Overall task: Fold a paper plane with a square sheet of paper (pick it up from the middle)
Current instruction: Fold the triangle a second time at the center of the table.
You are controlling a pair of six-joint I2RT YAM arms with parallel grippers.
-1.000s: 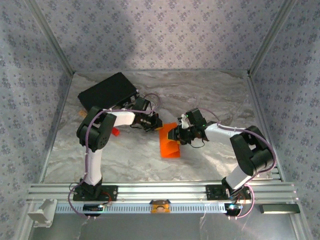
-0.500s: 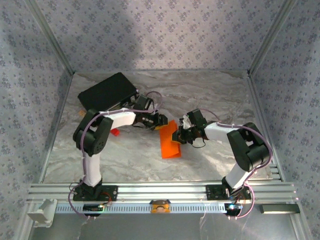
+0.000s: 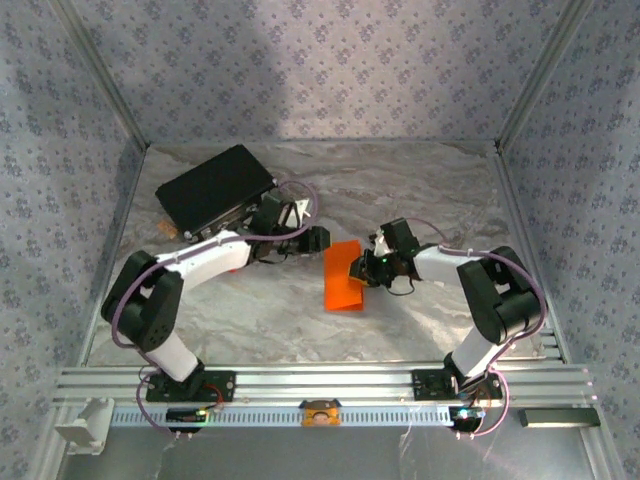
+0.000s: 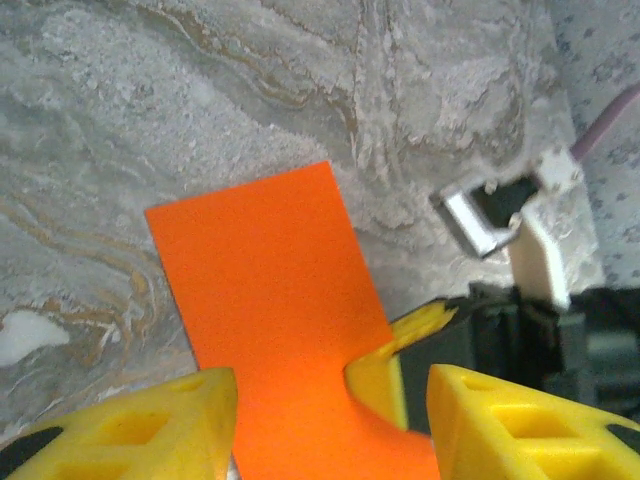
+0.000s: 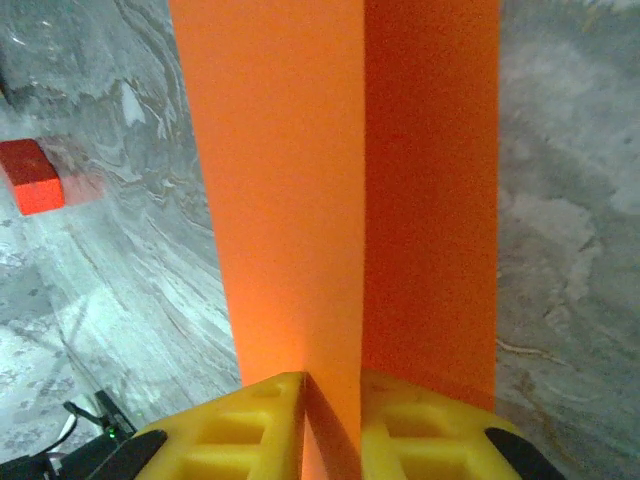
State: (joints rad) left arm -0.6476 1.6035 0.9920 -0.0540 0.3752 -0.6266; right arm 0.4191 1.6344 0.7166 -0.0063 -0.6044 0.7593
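Square sheet of paper (image 3: pixel 343 277): one, mid-table, flat between my two grippers. It's thin, bright orange, plain and matte. From the top camera it reads as a tall rectangle. On the right wrist camera one long crease splits it into a lit panel and a shaded panel.

Near edge: one slotted aluminium rail (image 3: pixel 320 385), both arm bases bolted to it.

Right gripper (image 5: pixel 332 382): blocky yellow fingers (image 5: pixel 240 425) nearly together, pinching the sheet at the crease, with orange showing in the slit between them. From above it sits on the paper's right edge and covers a bit of it.

Left gripper (image 4: pixel 325 385): jaws stand wide with nothing clamped. It's just beside the sheet's far left corner, and the paper shows on the table through the gap. I can't tell whether it touches.

Red block (image 5: pixel 38 175): one, small, boxy and matte, on the table left of the sheet and clear of it.

Table (image 3: pixel 430 190): grey marbled cover with a wrinkled sheen.

Black case (image 3: pixel 215 187): one, flat matte rectangle, far left, set at an angle. My left arm and its purple cable loop cross in front of its near corner.

Behind that are patterned grey-blue walls.
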